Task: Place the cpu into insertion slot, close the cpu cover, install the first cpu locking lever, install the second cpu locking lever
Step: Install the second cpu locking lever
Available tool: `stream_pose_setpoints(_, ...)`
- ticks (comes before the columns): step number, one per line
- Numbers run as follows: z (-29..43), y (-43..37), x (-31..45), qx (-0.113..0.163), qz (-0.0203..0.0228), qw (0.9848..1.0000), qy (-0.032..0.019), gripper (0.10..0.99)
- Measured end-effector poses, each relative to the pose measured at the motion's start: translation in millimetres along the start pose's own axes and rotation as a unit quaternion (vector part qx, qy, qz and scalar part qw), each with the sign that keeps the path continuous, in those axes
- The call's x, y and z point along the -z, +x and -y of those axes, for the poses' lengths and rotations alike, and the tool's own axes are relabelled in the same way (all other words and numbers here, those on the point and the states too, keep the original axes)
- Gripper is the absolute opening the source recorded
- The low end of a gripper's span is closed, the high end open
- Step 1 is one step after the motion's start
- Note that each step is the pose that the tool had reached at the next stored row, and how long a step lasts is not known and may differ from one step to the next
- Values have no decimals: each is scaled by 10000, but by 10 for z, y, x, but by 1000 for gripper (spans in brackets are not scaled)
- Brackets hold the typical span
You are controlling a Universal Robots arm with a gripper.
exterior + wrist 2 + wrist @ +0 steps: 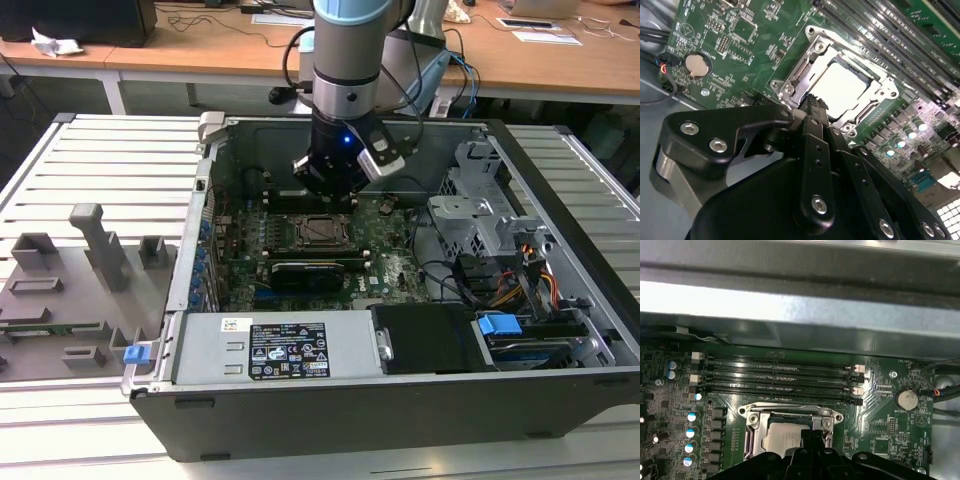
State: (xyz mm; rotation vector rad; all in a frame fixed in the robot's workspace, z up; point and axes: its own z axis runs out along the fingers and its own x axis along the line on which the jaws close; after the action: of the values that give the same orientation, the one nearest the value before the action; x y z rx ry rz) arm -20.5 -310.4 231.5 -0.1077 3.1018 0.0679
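One arm, one end effector (pixel 330 180), lowered into an open computer case (pixel 560 250) that lies on a slatted desk (pixel 110 170). One green board (pixel 395 262) flat on the case floor, toward the case's far wall. One socket (pixel 322 231) near the middle of the board, just below the end effector in the exterior view. One cpu (pixel 841 90) seated flat in the socket (pixel 812 55), pale metal top facing up, square, so no long axis to give; edges in line with the socket rim. One cover (pixel 875 87), a silvery frame, down around the cpu with the chip top seen through its window; same chip (pixel 782 437) and frame (pixel 790 412) in the first wrist view. Levers hard to tell apart from the frame. Four long memory slots (pixel 780 377) side by side, long axes parallel to the case's far wall, between that wall and the socket. One round coin cell (pixel 696 65) on the board, apart from the socket, toward a board edge. End effector fingers (pixel 816 117) drawn narrow, tips together, holding nothing, poised just beside the socket's edge; touching or not, cannot tell. One black card (pixel 310 272) on the board, on the near side of the socket. One blue clip (pixel 499 325) near the case's near corner at the exterior view's right. One grey fixture plate (pixel 70 290) on the desk beside the case, at the exterior view's left.
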Motion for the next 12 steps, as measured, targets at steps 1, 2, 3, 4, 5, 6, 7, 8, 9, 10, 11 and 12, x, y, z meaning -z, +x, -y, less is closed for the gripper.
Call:
stream_pose_setpoints(1, 9, 1, 0, 0, 0, 10000, 0, 106)
stream_pose_setpoints(2, 25, 2, 1, 0, 0, 10000, 0, 106)
stream_pose_setpoints(3, 37, 2, 1, 0, 0, 10000, 0, 106)
stream_pose_setpoints(4, 68, 5, 3, 0, 0, 10000, 0, 106)
stream_pose_setpoints(5, 88, 6, 4, 0, 0, 10000, 0, 106)
stream_pose_setpoints(6, 106, 7, 4, 0, 0, 10000, 0, 106)
stream_pose_setpoints(7, 138, 9, 6, 1, 0, 10000, 0, 106)
stream_pose_setpoints(8, 159, 11, 6, -4, 0, 10000, 0, 106)
stream_pose_setpoints(9, 164, 12, 11, -5, 0, 10000, 1, 106)
stream_pose_setpoints(10, 164, 11, 20, -5, 0, 10000, 1, 106)
stream_pose_setpoints(11, 164, 11, 33, -5, 0, 10000, 1, 106)
stream_pose_setpoints(12, 164, 10, 41, -4, 0, 10000, 1, 106)
